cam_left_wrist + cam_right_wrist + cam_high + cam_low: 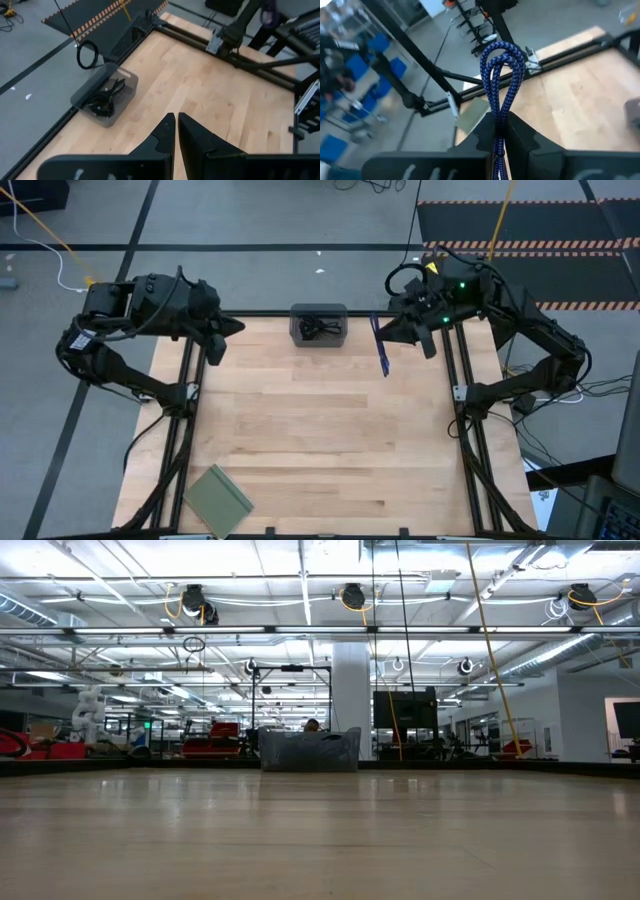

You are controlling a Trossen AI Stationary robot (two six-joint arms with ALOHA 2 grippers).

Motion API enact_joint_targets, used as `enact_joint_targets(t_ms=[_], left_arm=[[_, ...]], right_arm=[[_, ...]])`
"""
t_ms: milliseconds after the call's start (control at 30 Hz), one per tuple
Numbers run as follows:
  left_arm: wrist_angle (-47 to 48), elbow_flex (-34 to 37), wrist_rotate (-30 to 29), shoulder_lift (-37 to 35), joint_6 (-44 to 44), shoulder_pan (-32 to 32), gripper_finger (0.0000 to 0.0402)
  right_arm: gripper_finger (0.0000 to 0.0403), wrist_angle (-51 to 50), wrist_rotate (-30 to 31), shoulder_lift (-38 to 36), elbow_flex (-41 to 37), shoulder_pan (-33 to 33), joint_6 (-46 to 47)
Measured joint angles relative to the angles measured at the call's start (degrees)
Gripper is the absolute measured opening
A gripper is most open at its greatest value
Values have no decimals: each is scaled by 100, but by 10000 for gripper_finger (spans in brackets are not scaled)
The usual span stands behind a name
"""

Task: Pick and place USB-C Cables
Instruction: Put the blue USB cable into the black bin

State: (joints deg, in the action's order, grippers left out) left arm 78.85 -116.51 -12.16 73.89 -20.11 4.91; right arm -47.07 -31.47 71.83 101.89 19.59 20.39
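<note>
The purple-blue cable (495, 80) is a folded strand shut in my right gripper (499, 132), which hovers near the table's far right corner (388, 330), just right of the tray. From above, the cable (382, 360) shows as a thin blue line. The dark grey tray (318, 325) sits at the far edge, and the black cables (102, 99) lie inside it. My left gripper (176, 127) is shut and holds nothing, above the far left corner (228, 328). My right gripper pinches the purple-blue cable between its two fingers across the doubled strands (498, 120). The looped, folded end (502, 52) sticks out past the fingertips. The cable is lifted clear of the table.
A flat green pad (218, 498) lies at the table's near left corner. Dark frame rails (462, 395) run along the table's sides. Bare wood (320, 430) spans the middle between the tray and the pad. The low view shows only the tray (310, 750) on the table.
</note>
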Motion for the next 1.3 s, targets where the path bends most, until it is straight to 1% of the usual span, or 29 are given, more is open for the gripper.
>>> enact_joint_targets(t_ms=[100,300,433,500,633,800,900,1000,1100,1300], left_arm=[[-108,0,1,0,-106,0,26],[-293,0,2,0,-136,0,26],[-290,0,3,-2,-142,0,26],[-290,0,2,-2,-153,0,26],[-290,0,-9,-2,-134,0,26],[-288,0,-39,-2,-107,0,26],[-288,0,-153,-2,-80,0,26],[-288,0,-285,0,219,0,26],[-302,-4,-436,66,494,0,26],[-333,-7,-444,145,843,0,26]], right_arm=[[13,4,2,0,0,58,-567],[13,63,66,60,-4,306,-1351],[13,484,449,229,-4,482,-1513],[13,847,500,367,-4,585,-1518],[13,1213,795,721,-4,710,-1618],[13,1321,1246,1263,-4,857,-1677],[13,1354,1757,1598,-4,901,-1938],[13,1528,2128,1991,-4,910,-2257],[13,1672,2108,2360,-7,970,-2407],[13,1662,2101,3006,-12,1003,-2411]])
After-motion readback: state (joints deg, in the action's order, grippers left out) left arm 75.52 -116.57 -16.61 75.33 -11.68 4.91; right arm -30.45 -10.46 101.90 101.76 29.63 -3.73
